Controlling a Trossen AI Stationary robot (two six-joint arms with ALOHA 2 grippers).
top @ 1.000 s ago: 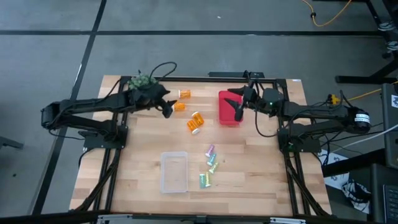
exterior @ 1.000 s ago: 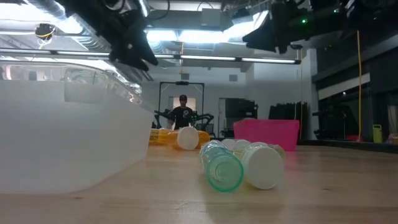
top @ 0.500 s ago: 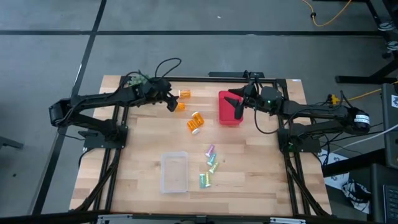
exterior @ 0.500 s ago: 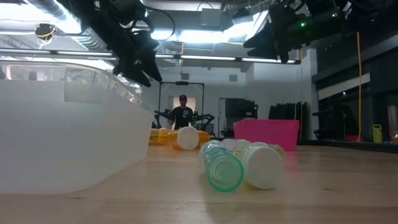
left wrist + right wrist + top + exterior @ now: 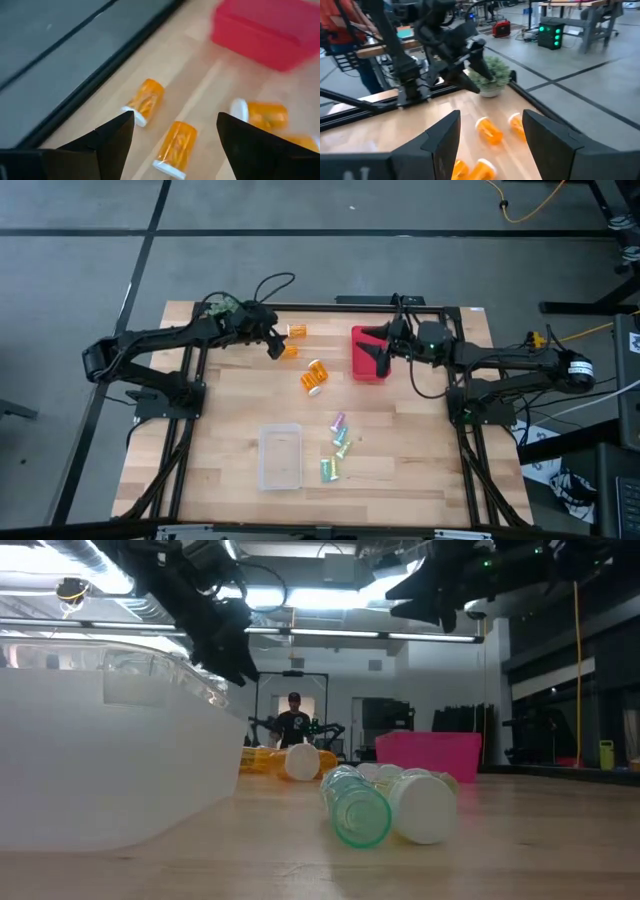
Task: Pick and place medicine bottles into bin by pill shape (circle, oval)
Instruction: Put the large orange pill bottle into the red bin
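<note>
Beside the pink bin [image 5: 368, 354], my left gripper [image 5: 274, 346] hovers wide open above two orange bottles [image 5: 176, 148]. A green potted plant sits to the left of them; my right gripper [image 5: 381, 358], open and empty, hangs over the bin.

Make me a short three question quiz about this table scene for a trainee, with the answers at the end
1. True or false: the left hand is open above the orange bottles.
2. Which bin does the right hand hover over? A. clear bin B. pink bin C. neither
3. Fill in: the pastel bottles lie beside the ____ bin.

Key:
1. True; nothing is between its fingers.
2. B, the pink bin.
3. clear
</note>
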